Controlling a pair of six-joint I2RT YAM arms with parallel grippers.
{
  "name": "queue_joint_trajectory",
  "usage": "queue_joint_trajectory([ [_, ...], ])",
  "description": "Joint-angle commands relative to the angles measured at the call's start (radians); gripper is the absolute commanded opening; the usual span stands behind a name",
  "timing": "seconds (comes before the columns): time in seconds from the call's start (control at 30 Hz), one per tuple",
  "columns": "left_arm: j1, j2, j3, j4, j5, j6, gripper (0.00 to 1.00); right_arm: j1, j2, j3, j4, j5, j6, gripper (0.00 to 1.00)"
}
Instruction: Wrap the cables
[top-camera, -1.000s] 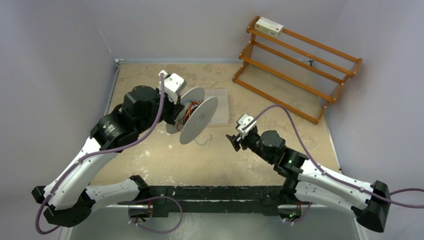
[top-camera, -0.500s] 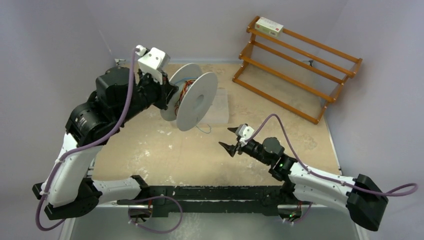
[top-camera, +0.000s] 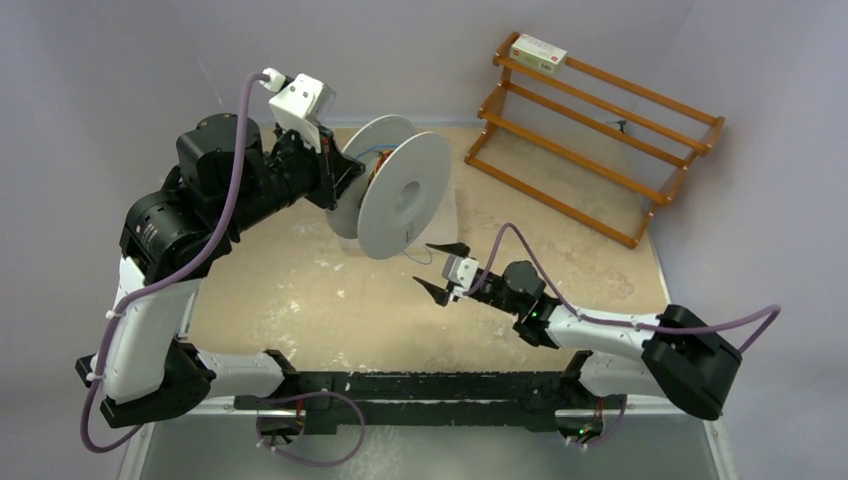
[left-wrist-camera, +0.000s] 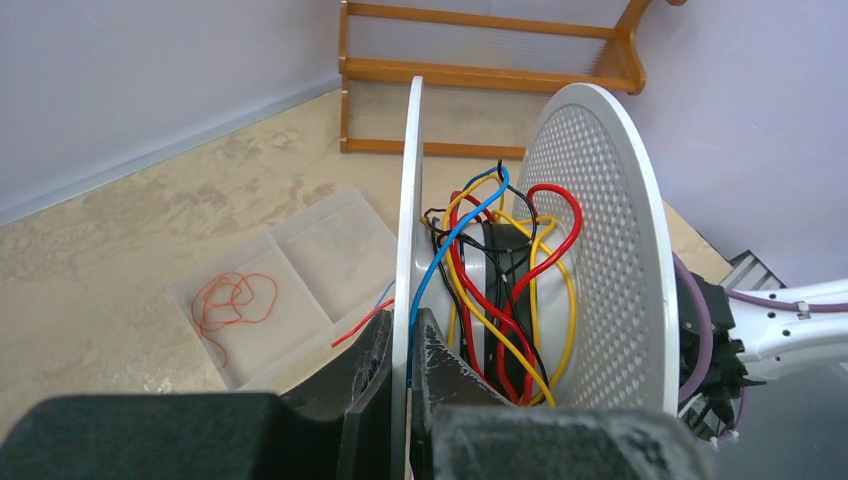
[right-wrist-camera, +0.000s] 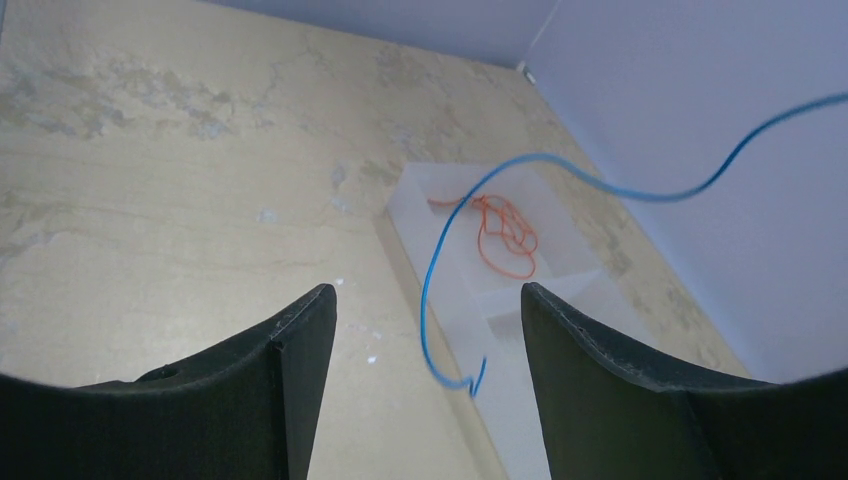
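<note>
My right gripper (right-wrist-camera: 427, 292) has its fingers wide apart, and in the wrist view the loose tail of the blue cable (right-wrist-camera: 560, 160) dangles between them, untouched. My left gripper (left-wrist-camera: 408, 350) is clamped on a flange of the spool (top-camera: 405, 195), held in the air. An orange cable (left-wrist-camera: 235, 300) lies in the tray (left-wrist-camera: 335, 230). If I close off-line I'd likely miss that thin, springy tail, and tugging could unwind loose turns.

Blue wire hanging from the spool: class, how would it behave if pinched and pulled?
Probably floppy: the blue wire droops from the spool in a loose curve. Being so thin, it is likely light and might slip out of the right gripper.
</note>
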Motion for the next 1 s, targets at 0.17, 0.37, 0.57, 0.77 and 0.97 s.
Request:
queue_joint_trajectory([
  [0.17, 0.0, -0.015, 0.048, 0.087, 0.044, -0.06, 0.0, -0.002, 0.129, 0.148, 0.123, -0.07, -0.071, 0.68],
  [0.37, 0.0, -0.017, 0.042, 0.09, 0.054, -0.066, 0.0, -0.002, 0.181, 0.14, 0.18, -0.026, -0.057, 0.67],
  [0.57, 0.0, -0.025, 0.03, 0.093, 0.059, -0.065, 0.0, -0.002, 0.186, 0.11, 0.185, -0.013, -0.041, 0.66],
  [0.77, 0.0, -0.025, 0.026, 0.095, 0.056, -0.065, 0.0, -0.002, 0.204, 0.087, 0.199, -0.022, -0.021, 0.63],
  [0.97, 0.0, -0.028, 0.022, 0.102, 0.051, -0.066, 0.0, -0.003, 0.238, 0.068, 0.223, -0.02, 0.001, 0.61],
])
